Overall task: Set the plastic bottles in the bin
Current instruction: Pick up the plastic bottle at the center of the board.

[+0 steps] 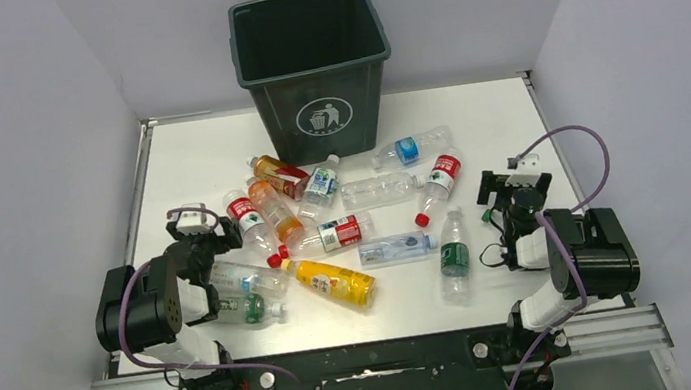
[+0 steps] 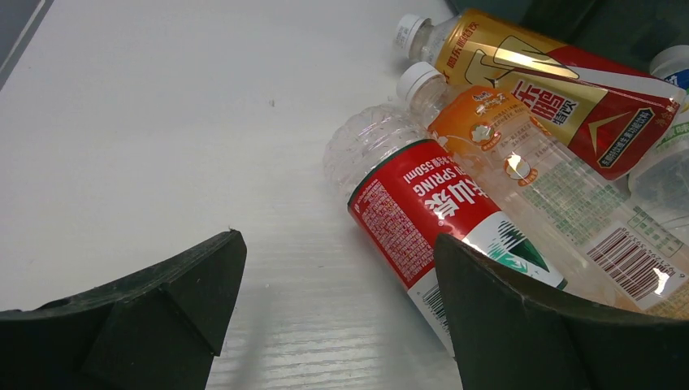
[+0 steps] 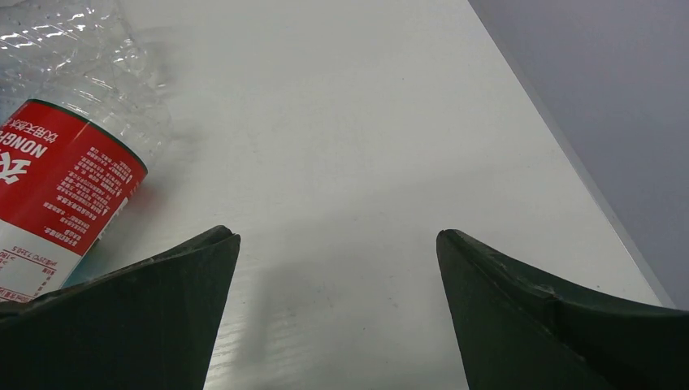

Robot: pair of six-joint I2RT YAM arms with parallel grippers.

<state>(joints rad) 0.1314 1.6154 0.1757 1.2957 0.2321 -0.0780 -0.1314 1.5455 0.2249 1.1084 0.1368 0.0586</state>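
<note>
Several plastic bottles (image 1: 327,236) lie scattered over the middle of the white table (image 1: 196,164), in front of the dark green bin (image 1: 311,58) at the back. My left gripper (image 1: 197,231) is open at the left edge of the pile; mostly bare table lies between its fingers. A red-labelled bottle (image 2: 422,203) lies just beside its right finger (image 2: 520,325), with an orange-labelled bottle (image 2: 520,171) beyond it. My right gripper (image 1: 512,186) is open over bare table on the right. Another red-labelled bottle (image 3: 61,175) lies to its left.
A green-labelled bottle (image 1: 454,256) and a yellow-labelled bottle (image 1: 335,281) lie nearest the front edge. More bottles (image 1: 244,299) lie against the left arm. Grey walls close in both sides. The table's right edge (image 3: 585,171) runs close past my right gripper.
</note>
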